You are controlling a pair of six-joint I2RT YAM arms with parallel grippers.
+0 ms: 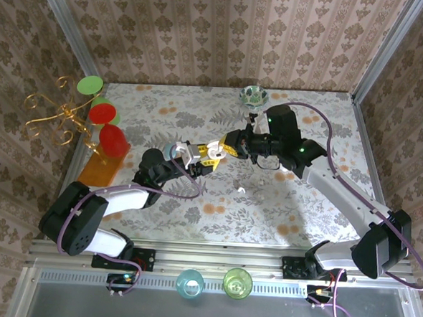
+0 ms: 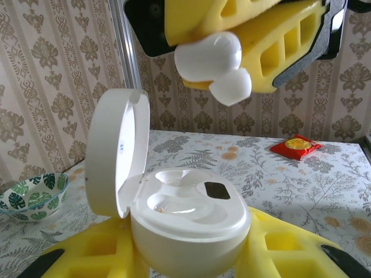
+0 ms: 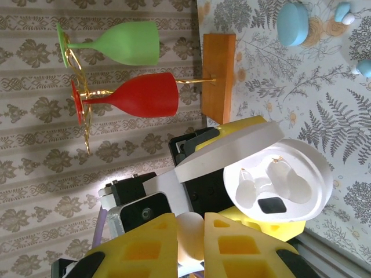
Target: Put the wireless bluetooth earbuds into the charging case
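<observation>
My left claw (image 1: 191, 156) clenched the round white plastic charging case (image 2: 191, 226), its lid (image 2: 113, 150) tipped open, over the flowered surface (image 2: 313, 191). My right claw (image 1: 223, 150) pinched a small glossy white earbud (image 2: 211, 61) just above the case's wells, apart from them.

White-and-black arms (image 1: 123, 196), purple cables (image 1: 330, 137), yellow hollow-celled jaws.

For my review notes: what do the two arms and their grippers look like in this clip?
The left arm and right arm have white links and black joints, each trailed by a purple cable. The left gripper and right gripper carry chunky yellow fingers with rectangular cut-outs on black mounts. Small green lights glow on the right arm.
</observation>
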